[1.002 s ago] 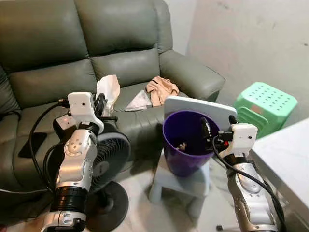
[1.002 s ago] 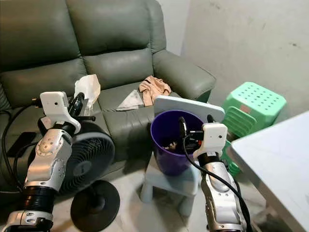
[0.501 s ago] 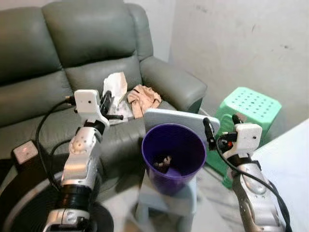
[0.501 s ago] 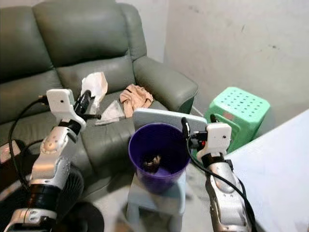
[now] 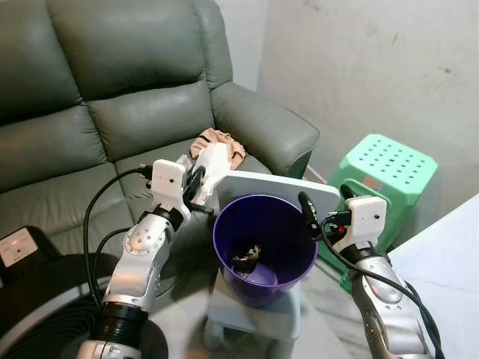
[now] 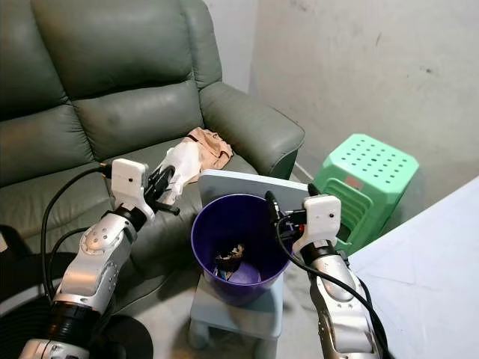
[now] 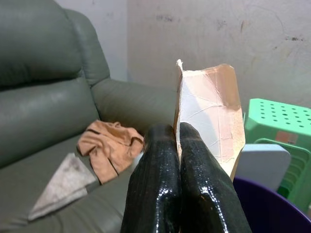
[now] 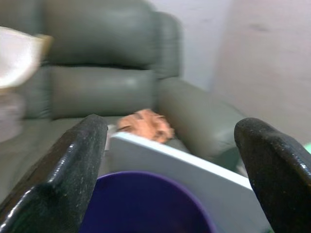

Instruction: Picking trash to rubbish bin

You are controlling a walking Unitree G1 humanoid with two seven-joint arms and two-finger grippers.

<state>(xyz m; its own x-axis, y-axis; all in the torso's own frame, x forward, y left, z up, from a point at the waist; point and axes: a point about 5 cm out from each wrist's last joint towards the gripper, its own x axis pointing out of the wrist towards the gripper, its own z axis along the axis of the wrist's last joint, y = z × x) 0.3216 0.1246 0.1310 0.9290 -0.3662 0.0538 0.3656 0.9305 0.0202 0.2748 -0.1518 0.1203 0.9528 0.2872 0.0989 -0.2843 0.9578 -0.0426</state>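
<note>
The robot has stepped closer, so the purple bin now sits right between its arms on the small stool. The left gripper, fingers clamped on a piece of paper trash, has swung from over the sofa seat to just beside the bin's rim. The right gripper hangs open at the opposite rim. Some rubbish already lies inside; releasing over the opening looks like the next move
</note>
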